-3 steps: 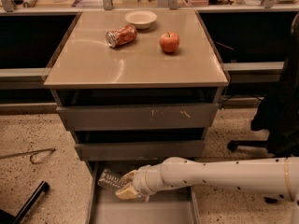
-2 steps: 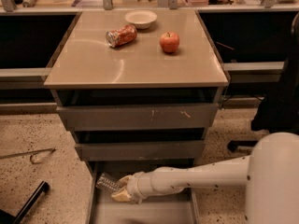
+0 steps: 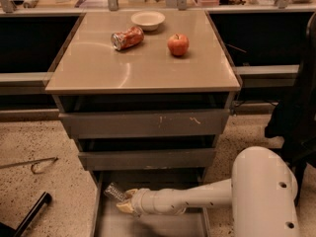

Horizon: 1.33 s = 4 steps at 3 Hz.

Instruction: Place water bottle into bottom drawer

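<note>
Low at the left, the bottle (image 3: 113,191) sits tilted over the back left of the open bottom drawer (image 3: 148,226). The hand (image 3: 126,201) is clamped on the bottle's right end. Up on the counter (image 3: 98,73) rest a crushed can (image 3: 127,37), a bowl (image 3: 148,19) and an apple (image 3: 178,44).

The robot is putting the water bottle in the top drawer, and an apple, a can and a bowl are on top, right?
Wrong drawer: the camera view shows the gripper holding the water bottle over the open bottom drawer. The apple, can and bowl do sit on top.
</note>
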Tool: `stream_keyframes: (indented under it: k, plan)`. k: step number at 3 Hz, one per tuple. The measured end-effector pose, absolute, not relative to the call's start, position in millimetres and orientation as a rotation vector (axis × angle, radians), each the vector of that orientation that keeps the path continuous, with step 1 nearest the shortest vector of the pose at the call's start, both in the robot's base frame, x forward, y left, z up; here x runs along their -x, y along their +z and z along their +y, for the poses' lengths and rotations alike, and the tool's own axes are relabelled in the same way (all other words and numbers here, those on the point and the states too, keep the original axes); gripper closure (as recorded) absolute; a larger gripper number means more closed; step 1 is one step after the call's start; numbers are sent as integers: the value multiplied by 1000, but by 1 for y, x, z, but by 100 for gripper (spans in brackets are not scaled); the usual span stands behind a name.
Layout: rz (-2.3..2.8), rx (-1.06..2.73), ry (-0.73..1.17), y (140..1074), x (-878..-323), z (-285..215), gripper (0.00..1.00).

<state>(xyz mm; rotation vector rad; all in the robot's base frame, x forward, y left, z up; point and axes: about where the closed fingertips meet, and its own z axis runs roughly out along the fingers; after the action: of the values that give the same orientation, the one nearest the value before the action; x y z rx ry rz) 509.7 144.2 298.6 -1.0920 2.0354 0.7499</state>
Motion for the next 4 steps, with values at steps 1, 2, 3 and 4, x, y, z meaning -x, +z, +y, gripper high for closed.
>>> stream_keyframes:
  k: [1,2,3,4]
  plan:
    - [2036,1097,754,298,-507,145,100]
    - [2048,1116,755,284,-509,148,100]
    - [2142,1131,709,239,-521,140,100]
    - [2233,1174,649,192,-527,126,100]
